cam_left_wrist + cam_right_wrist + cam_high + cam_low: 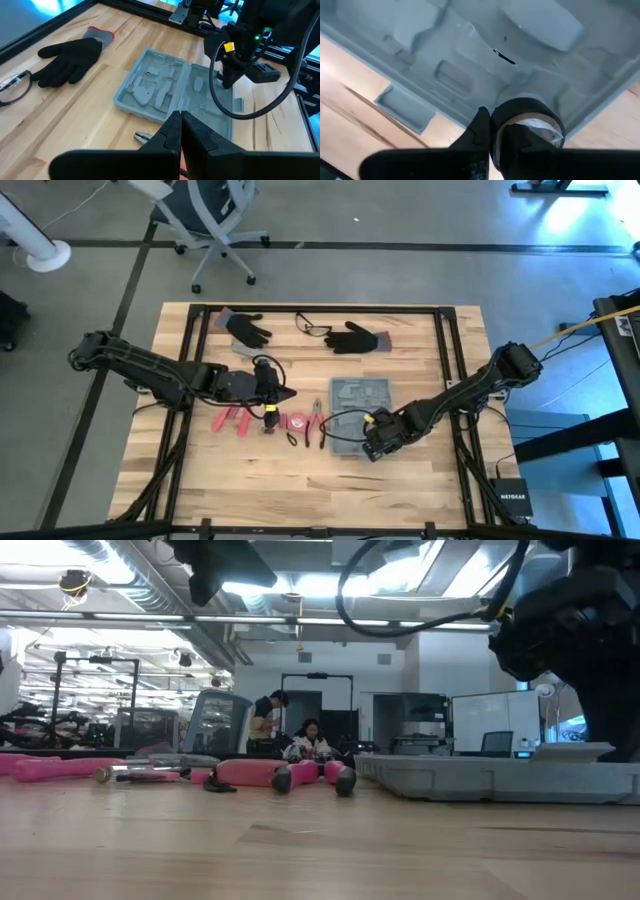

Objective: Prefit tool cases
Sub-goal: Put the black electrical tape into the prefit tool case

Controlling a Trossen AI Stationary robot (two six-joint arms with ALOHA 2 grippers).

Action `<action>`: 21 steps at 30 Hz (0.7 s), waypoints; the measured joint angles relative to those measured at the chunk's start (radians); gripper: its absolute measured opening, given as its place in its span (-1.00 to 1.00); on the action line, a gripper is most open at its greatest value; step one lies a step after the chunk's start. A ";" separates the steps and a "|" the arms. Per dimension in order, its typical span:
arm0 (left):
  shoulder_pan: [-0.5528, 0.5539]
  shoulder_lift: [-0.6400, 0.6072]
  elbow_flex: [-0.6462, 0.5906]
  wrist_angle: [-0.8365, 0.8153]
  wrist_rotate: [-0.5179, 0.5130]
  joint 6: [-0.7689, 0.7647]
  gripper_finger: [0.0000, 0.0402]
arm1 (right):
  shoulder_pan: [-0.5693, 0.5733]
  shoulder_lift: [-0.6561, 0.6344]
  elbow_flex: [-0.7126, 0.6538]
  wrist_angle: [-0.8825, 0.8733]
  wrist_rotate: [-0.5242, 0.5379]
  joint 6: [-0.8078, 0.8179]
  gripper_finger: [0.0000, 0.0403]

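Note:
The grey-blue tool case (355,412) lies open on the wooden table, both halves flat with their moulded slots up; it also shows in the left wrist view (165,87) and the low view (500,778). My right gripper (378,440) points down over the near half's right corner and is shut on a black tape roll (527,122). My left gripper (284,393) hovers shut and empty above the loose tools left of the case, its fingers (180,117) pointing toward it. My right gripper has the black tape roll by its wall (496,125), with one finger (480,132) on the outside; the other finger is inside the roll. The fingers come from above, pointing down. The roll hangs just over the case's moulded slots; whether it touches them cannot be told.
Red-handled tools (240,420) and pliers (315,423) lie left of the case. Two black gloves (245,328) (358,338) and safety glasses (312,328) lie near the far edge. A black frame (445,340) runs around the tabletop. Bare wood lies along the near edge.

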 joint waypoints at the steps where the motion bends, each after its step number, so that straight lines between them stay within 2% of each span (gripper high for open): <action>1: 0.000 0.000 0.000 0.001 0.000 -0.001 -1.00 | 0.001 0.000 0.000 -0.003 -0.003 0.000 -0.89; 11: 0.000 0.000 0.000 -0.002 0.001 -0.011 -1.00 | 0.000 0.000 0.000 -0.034 -0.050 -0.019 -0.38; 21: 0.000 0.000 0.000 -0.005 0.001 -0.010 -1.00 | 0.000 0.000 0.000 -0.028 -0.127 -0.024 -0.32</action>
